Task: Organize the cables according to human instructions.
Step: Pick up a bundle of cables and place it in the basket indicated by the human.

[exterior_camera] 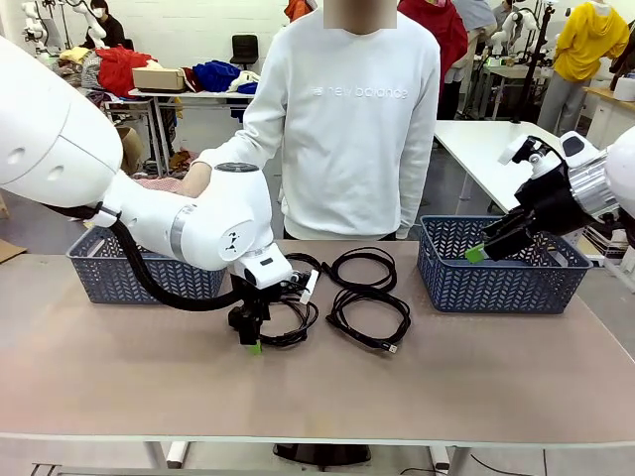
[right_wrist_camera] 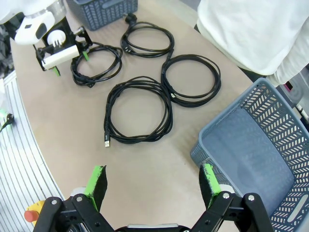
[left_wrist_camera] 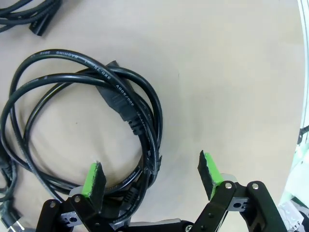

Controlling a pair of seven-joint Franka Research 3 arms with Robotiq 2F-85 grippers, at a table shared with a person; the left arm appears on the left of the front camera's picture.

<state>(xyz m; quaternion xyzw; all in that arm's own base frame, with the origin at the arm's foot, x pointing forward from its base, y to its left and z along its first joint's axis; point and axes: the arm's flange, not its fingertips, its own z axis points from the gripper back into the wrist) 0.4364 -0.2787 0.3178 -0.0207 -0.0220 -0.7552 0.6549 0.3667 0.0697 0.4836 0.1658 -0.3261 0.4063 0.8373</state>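
Observation:
Several coiled black cables lie mid-table. In the right wrist view they are the left coil (right_wrist_camera: 96, 63), the far coil (right_wrist_camera: 147, 38), the middle coil (right_wrist_camera: 190, 79) and the near coil (right_wrist_camera: 137, 116). My left gripper (exterior_camera: 253, 342) is down low over the left coil (exterior_camera: 290, 322). It is open, and the coil's (left_wrist_camera: 87, 121) right-hand strands lie between its green pads (left_wrist_camera: 93, 179). My right gripper (exterior_camera: 481, 248) hangs open and empty above the right basket (exterior_camera: 496, 283). In its own view the right gripper (right_wrist_camera: 152, 181) has nothing between its fingers.
A blue-grey basket (exterior_camera: 109, 278) stands at the table's left, another (right_wrist_camera: 251, 154) at the right. The person in a white sweatshirt stands at the far side, one hand (exterior_camera: 195, 178) near the left basket. The table's front strip is bare.

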